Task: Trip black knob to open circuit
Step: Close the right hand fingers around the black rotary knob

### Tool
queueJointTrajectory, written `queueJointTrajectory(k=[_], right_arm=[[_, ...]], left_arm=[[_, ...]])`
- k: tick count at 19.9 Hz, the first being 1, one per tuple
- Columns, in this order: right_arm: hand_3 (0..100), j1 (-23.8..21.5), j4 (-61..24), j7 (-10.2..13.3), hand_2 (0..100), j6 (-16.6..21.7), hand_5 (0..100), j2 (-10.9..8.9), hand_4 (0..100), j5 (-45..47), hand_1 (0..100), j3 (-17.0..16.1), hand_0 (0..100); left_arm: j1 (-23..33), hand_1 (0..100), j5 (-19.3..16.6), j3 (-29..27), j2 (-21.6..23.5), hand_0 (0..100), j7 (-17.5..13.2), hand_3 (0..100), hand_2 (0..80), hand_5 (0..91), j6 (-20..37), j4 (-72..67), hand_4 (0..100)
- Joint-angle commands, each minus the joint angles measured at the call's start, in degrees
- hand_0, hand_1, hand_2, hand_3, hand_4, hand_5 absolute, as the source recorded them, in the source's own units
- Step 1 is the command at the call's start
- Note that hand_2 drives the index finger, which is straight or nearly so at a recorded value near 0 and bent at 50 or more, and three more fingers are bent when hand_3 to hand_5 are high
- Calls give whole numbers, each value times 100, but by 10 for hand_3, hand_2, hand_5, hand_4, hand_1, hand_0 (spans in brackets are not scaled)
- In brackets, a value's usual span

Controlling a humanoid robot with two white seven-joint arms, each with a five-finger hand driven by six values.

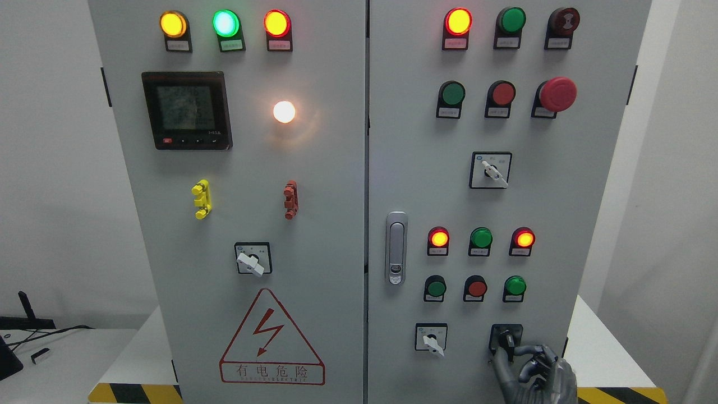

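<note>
With right hand (538,370) fingers curled around the black knob (506,338) at lower right, turn steadily, keeping the pinch centered

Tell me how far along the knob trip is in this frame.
Reach looks done: the right hand is up at the black knob, fingers touching it. Turning is in hand or about to start. Whether the circuit has opened cannot be told; several indicator lamps glow.

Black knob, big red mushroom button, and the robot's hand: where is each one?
black knob (506,339), head view, on its handle above the fingers.
red mushroom button (558,93), head view, on its round cap.
right hand (541,373), head view, on its knuckles, fingers at the knob.
</note>
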State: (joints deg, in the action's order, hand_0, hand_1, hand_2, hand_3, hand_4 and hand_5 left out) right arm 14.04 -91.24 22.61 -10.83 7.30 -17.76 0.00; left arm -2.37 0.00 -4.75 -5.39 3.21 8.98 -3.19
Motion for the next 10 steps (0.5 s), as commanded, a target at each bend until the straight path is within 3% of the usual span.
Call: queueJointTrajectory(k=[1, 10], right_arm=[[960, 2, 1, -2, 580, -7, 993, 0, 906, 27, 791, -61, 326], [962, 2, 10, -28, 585, -7, 994, 0, 911, 62, 793, 0, 324]], left_arm=[[0, 389, -176, 0, 3, 120, -5, 0, 0, 0, -2, 3, 0], [0, 389, -176, 0, 3, 120, -5, 0, 0, 0, -2, 3, 0]])
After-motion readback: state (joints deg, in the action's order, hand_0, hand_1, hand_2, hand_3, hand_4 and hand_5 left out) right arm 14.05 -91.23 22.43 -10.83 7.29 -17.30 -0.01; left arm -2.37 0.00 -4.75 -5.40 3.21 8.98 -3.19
